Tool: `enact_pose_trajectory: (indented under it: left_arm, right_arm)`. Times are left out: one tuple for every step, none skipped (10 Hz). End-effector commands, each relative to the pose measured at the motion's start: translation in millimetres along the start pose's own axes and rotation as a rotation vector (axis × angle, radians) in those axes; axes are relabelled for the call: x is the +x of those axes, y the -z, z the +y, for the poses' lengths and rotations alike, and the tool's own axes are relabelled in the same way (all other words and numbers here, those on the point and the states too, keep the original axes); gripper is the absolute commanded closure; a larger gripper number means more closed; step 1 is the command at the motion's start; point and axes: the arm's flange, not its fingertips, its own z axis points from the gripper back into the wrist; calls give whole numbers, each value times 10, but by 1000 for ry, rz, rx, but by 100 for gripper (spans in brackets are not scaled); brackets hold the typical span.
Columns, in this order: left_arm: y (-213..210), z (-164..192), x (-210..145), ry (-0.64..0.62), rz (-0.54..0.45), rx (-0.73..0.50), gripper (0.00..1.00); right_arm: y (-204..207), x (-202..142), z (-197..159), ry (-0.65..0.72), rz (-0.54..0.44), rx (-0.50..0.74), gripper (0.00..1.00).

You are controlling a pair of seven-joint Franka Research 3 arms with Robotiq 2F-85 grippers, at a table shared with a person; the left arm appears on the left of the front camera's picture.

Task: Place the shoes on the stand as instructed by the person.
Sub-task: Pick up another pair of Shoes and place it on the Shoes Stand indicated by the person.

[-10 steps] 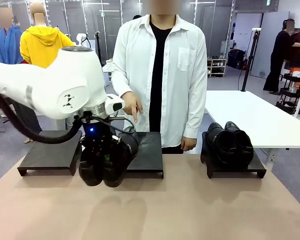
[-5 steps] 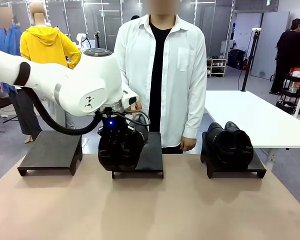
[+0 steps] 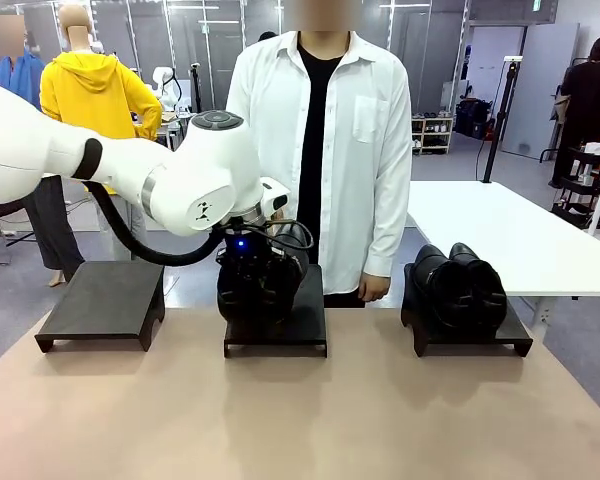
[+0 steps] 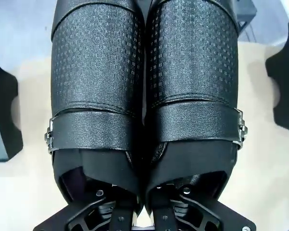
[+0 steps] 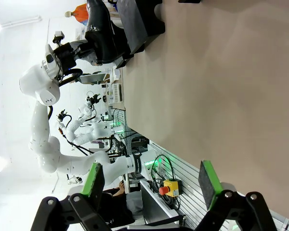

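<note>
right now your left gripper (image 3: 248, 285) is clamped tight on a pair of shoes (image 3: 260, 285), held side by side as one bundle over the middle stand (image 3: 310, 315). from the front i can't tell whether the soles are touching the stand top yet or hanging just above it. in the left wrist view the pair of shoes (image 4: 144, 86) hangs away from the camera, with the fingers (image 4: 111, 214) going in at the collars where the two inner walls meet.

that's probably the right place to hold: pinching both inner walls together carries the two as one. expect leather here to be stiff enough to keep its shape but glossy, so the pads could slip if you swing fast. the toes are likely the heavy end and hang well out from the grip, so the pair may tip or twist. lower slowly and let the soles sit flat before you let go.

the other pair (image 3: 458, 285) already rests on the right stand (image 3: 520, 338), and the left stand (image 3: 100, 300) is bare. the person (image 3: 320, 130) stands just behind the middle stand.

your right gripper (image 5: 149, 182) is spread wide with nothing between its pads, off to the side above the table (image 5: 221, 96).
</note>
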Motion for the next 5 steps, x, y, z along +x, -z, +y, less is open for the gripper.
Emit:
enact_pose_trajectory:
  left_arm:
    - [90, -94, 196, -50, -45, -4, 100]
    - [168, -108, 237, -53, -45, -15, 100]
    - [221, -109, 253, -50, -63, -4, 100]
    - [272, -99, 266, -59, -58, -11, 100]
    - [334, -100, 254, -60, -56, -21, 100]
  right_arm:
    - [-3, -20, -1, -12, -5, -11, 0]
    - [-3, -20, -1, -12, -5, -11, 0]
    - [-3, -20, -1, -12, -5, -11, 0]
    - [-3, -20, -1, -12, -5, -11, 0]
    - [-3, -20, -1, -12, -5, -11, 0]
